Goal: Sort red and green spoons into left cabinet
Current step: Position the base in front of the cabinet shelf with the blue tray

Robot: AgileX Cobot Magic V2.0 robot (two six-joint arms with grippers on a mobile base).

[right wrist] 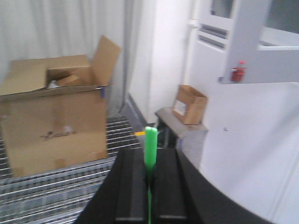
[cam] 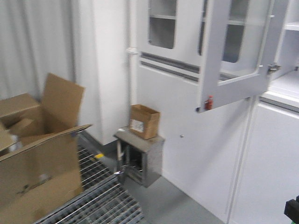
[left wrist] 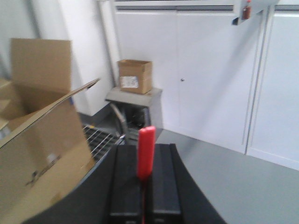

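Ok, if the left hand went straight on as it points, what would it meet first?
Likely the grey metal stand with the small cardboard box on it, in line past the red spoon; white doors lie behind. Depth is unclear.

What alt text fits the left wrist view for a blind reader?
The left hand is shut on the red spoon, whose handle sticks up between its black fingers. Beyond are a large open cardboard box, a small box on a grey stand, and closed white cabinet doors.

The grey floor (cam: pixel 182 203) bears a metal grating (cam: pixel 105 203) under a large open cardboard box (cam: pixel 37 163), and a steel stand (cam: pixel 142 156) holding a small cardboard box (cam: pixel 144 121).
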